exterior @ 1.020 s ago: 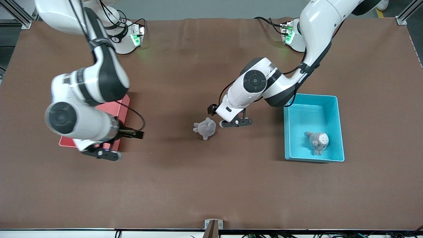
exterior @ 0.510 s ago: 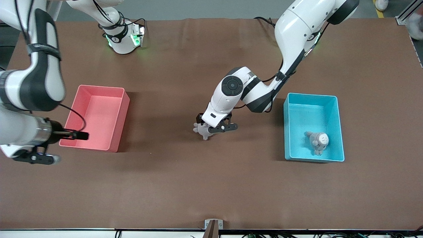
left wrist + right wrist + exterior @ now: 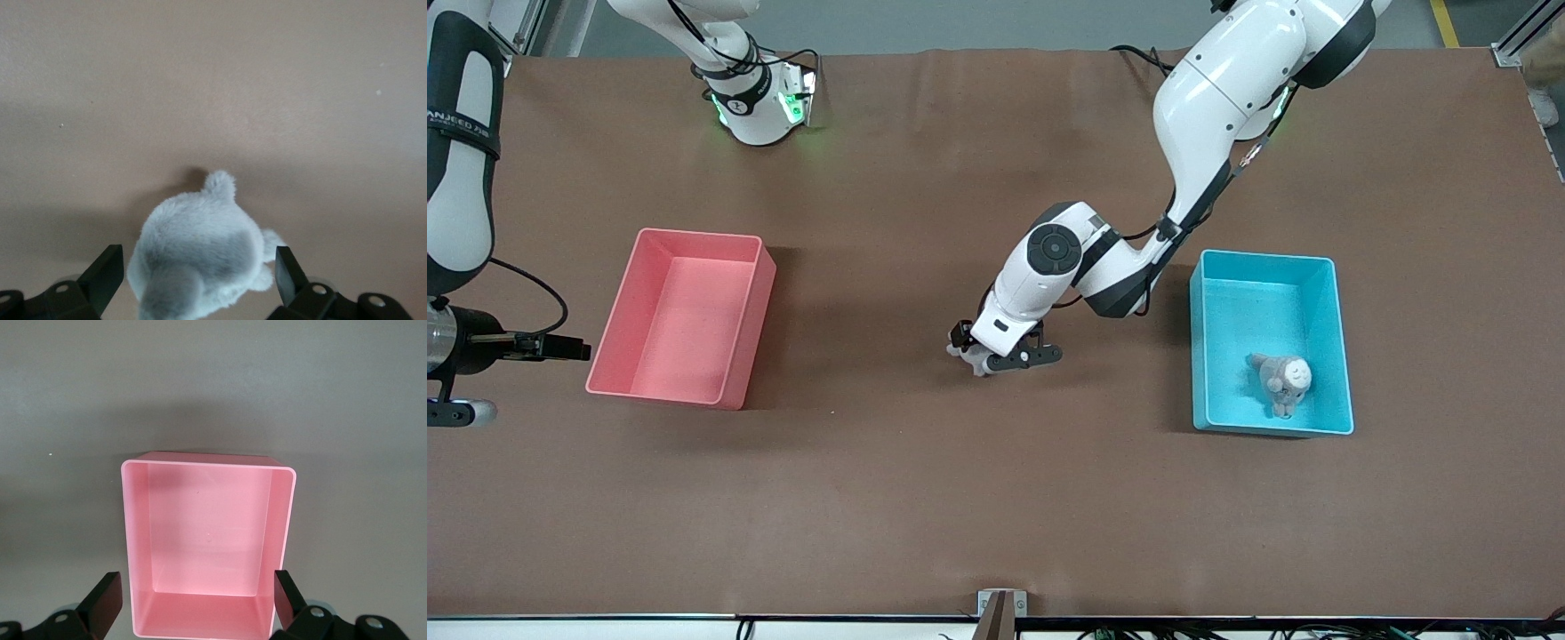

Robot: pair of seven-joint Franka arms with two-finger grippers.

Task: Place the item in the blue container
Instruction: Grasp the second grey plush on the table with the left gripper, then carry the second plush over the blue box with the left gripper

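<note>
while the left gripper (image 3: 1003, 354) stood spread around the gray plush toy (image 3: 197, 257) on the bench (image 3: 996, 498), the right gripper (image 3: 193, 613) hung spread beside the pink bin (image 3: 680, 317).

The left arm reaches from the upper right of the front view down to mid-frame, its left gripper (image 3: 1003, 357) low with fingers (image 3: 107, 272) spread wide. The right gripper (image 3: 449, 411) hangs at the frame's left edge, jaws parted.
</note>
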